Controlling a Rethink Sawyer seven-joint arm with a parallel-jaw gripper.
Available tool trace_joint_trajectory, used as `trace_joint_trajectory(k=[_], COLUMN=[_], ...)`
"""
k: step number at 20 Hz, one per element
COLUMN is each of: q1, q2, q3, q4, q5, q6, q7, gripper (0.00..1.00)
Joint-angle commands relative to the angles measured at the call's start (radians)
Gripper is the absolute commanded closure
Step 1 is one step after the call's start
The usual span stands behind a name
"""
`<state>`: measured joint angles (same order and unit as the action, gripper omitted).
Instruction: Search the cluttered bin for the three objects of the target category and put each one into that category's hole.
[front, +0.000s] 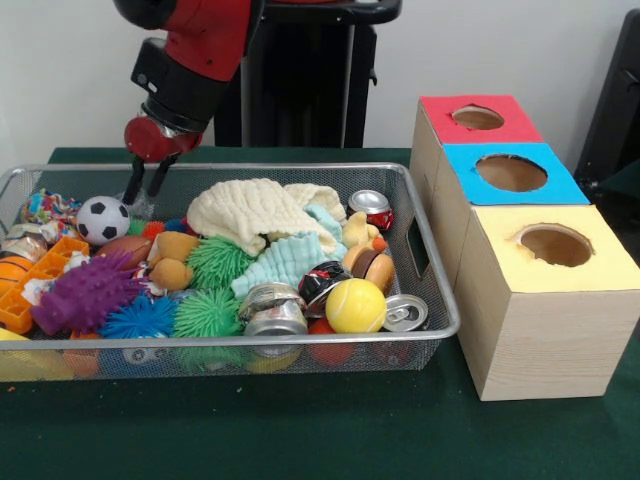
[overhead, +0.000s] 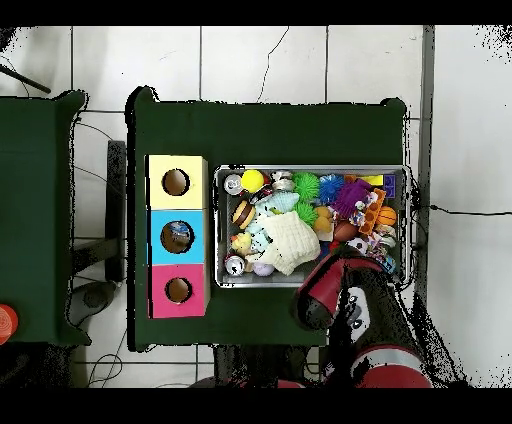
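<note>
Gripper (front: 146, 187) hung over the far-left corner of the wire bin (front: 430, 262), jaws parted wide, a clear plastic wrapper at the fingertips, tips just above the soccer ball (front: 103, 219). Bin sat mid-table on the green table (front: 300, 430), packed: cream knit cloth (front: 248, 212) on top near centre, teal cloth (front: 283, 262) below it, yellow tennis ball (front: 355, 305) and crushed cans (front: 273, 312) toward the front edge, red can (front: 370, 206) at the back right, green spiky balls (front: 208, 312), purple spiky toy (front: 85, 296) and orange tray piece (front: 40, 275) at the left end. Three wooden boxes stood just beside the bin's right end, each w/ a round hole: red-topped box (front: 475, 120) farthest back, blue-topped box (front: 510, 172) middle, yellow-topped box (front: 550, 250) nearest the front edge. Overhead, arm (overhead: 355, 310) covered the bin's corner.
</note>
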<state>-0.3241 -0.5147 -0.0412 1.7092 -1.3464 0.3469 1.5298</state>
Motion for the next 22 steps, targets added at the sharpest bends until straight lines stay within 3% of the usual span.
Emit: trace_joint_trajectory(k=[1,9,13,22], q1=[0.041,0.159,0.173,0.133], q2=[-0.006,0.067,0.11,0.168], q3=[-0.029,-0.11,-0.122,-0.113], q4=[0.07,0.048,0.033,-0.019], q5=[-0.086,-0.22,-0.243,-0.247], q6=[-0.056,-0.106,-0.124,-0.186], q7=[0.033,0.28,0.333,0.333], gripper=[0.0,0.0,0.0,0.0])
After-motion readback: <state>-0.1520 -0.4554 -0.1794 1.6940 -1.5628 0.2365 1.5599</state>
